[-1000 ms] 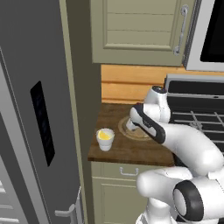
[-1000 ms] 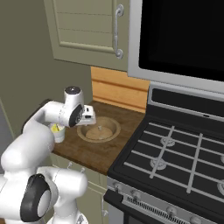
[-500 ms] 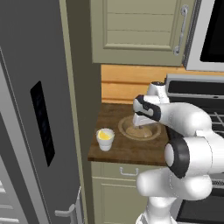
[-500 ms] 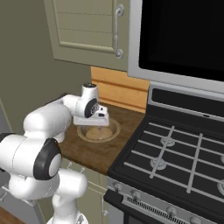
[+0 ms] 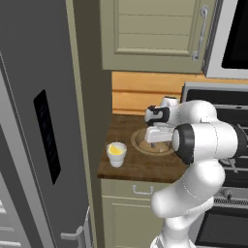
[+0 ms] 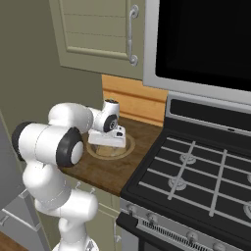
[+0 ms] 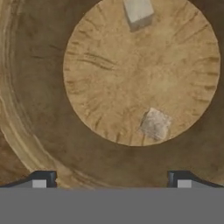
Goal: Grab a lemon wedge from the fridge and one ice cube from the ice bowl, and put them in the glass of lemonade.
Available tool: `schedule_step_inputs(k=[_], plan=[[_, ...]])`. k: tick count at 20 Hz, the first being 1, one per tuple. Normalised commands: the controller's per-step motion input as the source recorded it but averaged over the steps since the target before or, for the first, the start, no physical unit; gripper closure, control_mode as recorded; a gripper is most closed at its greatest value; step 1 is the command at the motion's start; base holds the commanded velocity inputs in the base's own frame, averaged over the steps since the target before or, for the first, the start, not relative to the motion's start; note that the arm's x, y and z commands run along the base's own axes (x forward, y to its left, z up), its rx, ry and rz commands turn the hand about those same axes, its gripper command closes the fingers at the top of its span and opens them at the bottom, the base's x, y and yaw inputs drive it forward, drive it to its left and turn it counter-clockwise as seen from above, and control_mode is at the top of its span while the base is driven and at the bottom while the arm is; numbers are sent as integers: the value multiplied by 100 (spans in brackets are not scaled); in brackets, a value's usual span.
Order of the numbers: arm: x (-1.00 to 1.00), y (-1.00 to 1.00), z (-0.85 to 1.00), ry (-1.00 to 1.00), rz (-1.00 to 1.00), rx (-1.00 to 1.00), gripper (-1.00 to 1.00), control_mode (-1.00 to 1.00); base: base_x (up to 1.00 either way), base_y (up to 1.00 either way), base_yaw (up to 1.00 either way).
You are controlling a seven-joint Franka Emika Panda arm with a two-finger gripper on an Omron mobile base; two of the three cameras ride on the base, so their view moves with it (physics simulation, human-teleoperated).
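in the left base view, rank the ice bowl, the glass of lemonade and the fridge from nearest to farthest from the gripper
1. Ice bowl: directly under the open gripper, on the counter.
2. Glass of lemonade: near the counter's front left corner, left of the bowl.
3. Fridge: tall grey unit at far left, beyond the glass.

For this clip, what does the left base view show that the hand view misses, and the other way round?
Left base view alone: the glass of lemonade on the counter beside the grey fridge, left of the bowl, plus the stove.

Hand view alone: two pale ice cubes on the bowl's floor, one nearer the claw, one at the far edge, with the open claw above them.

Both: the ice bowl, with the claw poised over it, holding nothing.
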Motion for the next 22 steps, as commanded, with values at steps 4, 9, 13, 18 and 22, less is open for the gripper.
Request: schedule_step_inputs(k=[4, 9, 13, 18, 22], plan=[[-2, 1, -28, 16, 0, 0, -100, -100, 0, 0, 0], [0, 2, -22, 15, 0, 0, -100, -100, 0, 0, 0], [0, 1, -7, 11, 0, 0, -100, -100, 0, 0, 0], [14, 2, 0, 1, -1, -1, -100, -100, 0, 0, 0], [25, -5, 8, 0, -6, -5, -100, -100, 0, 0, 0]])
